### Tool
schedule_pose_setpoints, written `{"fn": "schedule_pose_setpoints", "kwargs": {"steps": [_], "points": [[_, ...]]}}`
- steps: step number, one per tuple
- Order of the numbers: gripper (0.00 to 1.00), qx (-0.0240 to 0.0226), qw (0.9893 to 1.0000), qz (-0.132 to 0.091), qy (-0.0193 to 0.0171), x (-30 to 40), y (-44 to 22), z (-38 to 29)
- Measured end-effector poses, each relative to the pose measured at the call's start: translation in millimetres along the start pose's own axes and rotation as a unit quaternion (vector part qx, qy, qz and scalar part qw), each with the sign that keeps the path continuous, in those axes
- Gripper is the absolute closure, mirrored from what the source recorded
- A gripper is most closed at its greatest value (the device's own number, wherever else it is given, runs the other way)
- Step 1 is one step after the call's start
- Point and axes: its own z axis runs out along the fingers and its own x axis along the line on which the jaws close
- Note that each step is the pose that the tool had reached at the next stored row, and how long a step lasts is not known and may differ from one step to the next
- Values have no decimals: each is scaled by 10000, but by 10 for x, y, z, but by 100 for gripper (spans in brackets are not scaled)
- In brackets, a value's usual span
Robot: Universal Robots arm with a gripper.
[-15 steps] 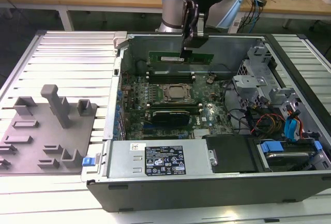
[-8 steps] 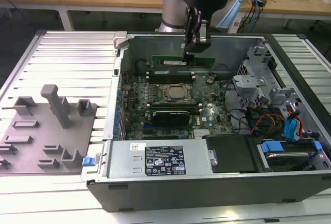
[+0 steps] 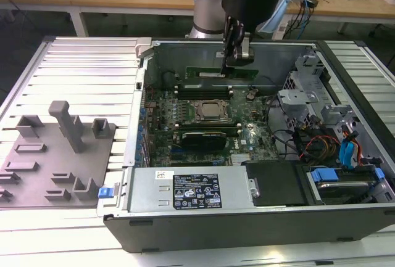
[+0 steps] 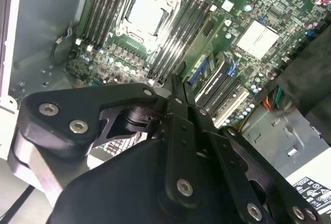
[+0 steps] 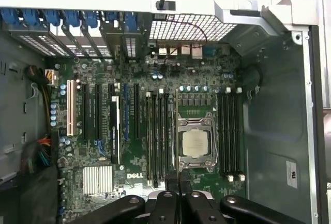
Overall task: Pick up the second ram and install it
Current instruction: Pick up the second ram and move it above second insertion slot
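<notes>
Second ram [image 3: 213,73] was clamped by its upper edge between the closed fingers of the gripper [image 3: 235,62]. It was held with its long side level, probably so that its contact edge could be lined up with a slot. It was hung just under the fingertips, above the memory slots [image 3: 203,89] beside the processor [image 3: 212,111], and was judged not yet seated.

1 ram stick [image 3: 203,71], 1 CPU [image 3: 212,111], 1 PC case [image 3: 247,233].
</notes>
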Motion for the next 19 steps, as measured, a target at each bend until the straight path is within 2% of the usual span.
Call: {"fn": "schedule_pose_setpoints", "kwargs": {"steps": [8,12,15,19], "points": [[88,-1,10000,0,-1,10,-68,84],[88,-2,10000,0,-1,20,-125,171],[88,-3,10000,1,-2,25,-141,214],[88,-3,10000,0,-4,26,-142,221]]}}
